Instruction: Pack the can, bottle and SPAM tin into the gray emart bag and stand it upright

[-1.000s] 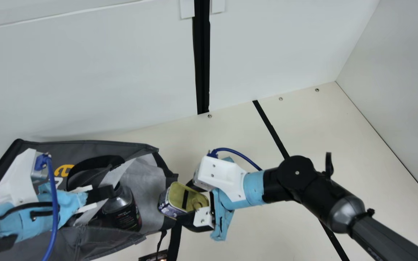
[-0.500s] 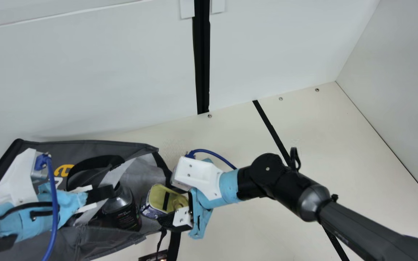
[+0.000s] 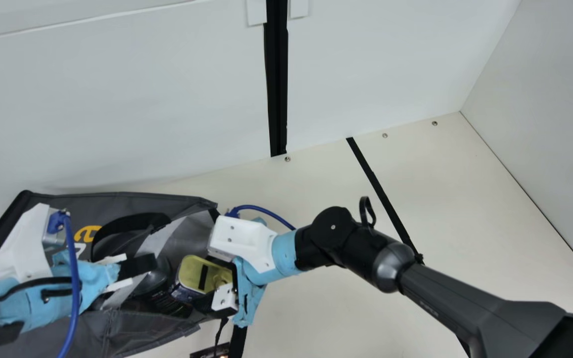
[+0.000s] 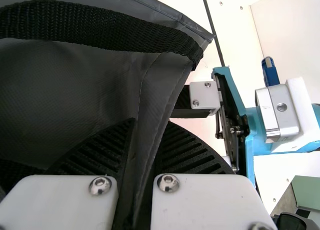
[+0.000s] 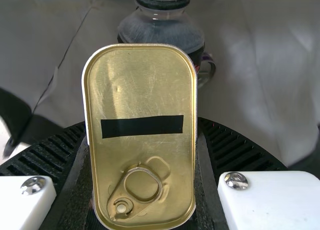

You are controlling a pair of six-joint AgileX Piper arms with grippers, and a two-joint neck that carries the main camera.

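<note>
My left gripper (image 3: 140, 266) stands at the left part of the gray bag (image 3: 132, 201); in the left wrist view the same gripper (image 4: 142, 160) is shut on the bag's edge (image 4: 157, 97). My right gripper (image 3: 217, 283) is at the bag's mouth, shut on the SPAM tin (image 3: 194, 272), gold lid facing up. The right wrist view has the gripper (image 5: 142, 155) with its ribbed fingers on both sides of the tin (image 5: 140, 99). Just beyond the tin, inside the bag, is the dark bottle (image 5: 162, 29), partly hidden. I cannot make out the can.
A black bag strap (image 3: 239, 340) trails on the cream table (image 3: 311, 318) near the front, beside a small dark printed object (image 3: 209, 352). A black strip (image 3: 378, 184) crosses the table at right. White walls (image 3: 142, 99) rise behind the bag.
My right arm has moved left with the SPAM tin, from the bag's opening edge to farther in, close to the bottle. The left arm and bag look unmoved.
</note>
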